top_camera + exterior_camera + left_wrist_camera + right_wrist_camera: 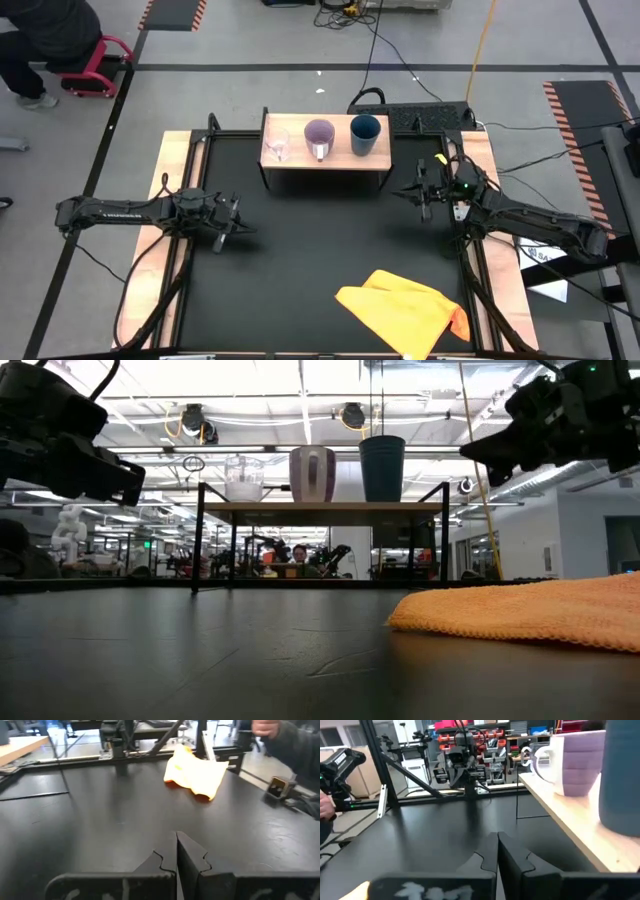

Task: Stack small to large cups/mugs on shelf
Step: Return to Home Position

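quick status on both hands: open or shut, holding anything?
Left hand: shut, holding nothing.
Right hand: shut, holding nothing.

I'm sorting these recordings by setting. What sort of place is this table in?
Most likely a robotics lab or workshop: dark floor mats with orange-striped edges lie on a grey taped floor, loose black cables cross it, and racks of red and blue parts bins stand in the background.
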You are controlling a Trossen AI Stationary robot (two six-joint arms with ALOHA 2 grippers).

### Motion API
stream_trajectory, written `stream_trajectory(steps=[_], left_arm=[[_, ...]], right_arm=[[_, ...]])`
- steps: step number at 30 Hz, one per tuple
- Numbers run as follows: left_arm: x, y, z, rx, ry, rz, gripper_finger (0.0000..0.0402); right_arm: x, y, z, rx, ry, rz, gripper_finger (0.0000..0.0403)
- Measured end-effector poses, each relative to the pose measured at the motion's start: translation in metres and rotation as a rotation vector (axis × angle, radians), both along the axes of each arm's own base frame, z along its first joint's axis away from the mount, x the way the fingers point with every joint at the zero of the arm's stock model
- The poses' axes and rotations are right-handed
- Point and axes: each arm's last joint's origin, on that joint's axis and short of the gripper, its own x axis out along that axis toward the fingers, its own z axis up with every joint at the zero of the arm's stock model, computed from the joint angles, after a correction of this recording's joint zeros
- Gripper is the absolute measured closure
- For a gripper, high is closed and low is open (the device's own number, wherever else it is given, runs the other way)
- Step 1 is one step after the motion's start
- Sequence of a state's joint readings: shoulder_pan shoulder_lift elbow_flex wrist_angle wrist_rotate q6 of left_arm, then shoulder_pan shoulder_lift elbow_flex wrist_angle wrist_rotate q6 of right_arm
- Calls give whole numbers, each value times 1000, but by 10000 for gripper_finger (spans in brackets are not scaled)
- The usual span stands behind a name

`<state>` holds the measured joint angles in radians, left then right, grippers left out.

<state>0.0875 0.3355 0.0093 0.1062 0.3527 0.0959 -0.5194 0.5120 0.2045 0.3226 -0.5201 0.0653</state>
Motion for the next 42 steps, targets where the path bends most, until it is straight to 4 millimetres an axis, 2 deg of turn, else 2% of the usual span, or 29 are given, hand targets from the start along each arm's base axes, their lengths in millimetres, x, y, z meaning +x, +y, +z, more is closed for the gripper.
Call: stream_trajectory(steps=[7,13,28,34,42], left_arm=[[0,1,0,-4,2,24,398],[0,1,0,-88,24,43,398],[1,2,1,-67,10,83,398],[2,2,7,-82,-47,84,398],[2,-5,15,-36,-137,18,398]], right_arm=[[-4,2,-14,-4,3,-18,403],[-7,4,-30,-13,16,-22,403],[-8,3,-32,-50,6,-46,403],[-7,4,-31,-63,-1,-33,403],[-1,23,-22,-95,-94,129,403]])
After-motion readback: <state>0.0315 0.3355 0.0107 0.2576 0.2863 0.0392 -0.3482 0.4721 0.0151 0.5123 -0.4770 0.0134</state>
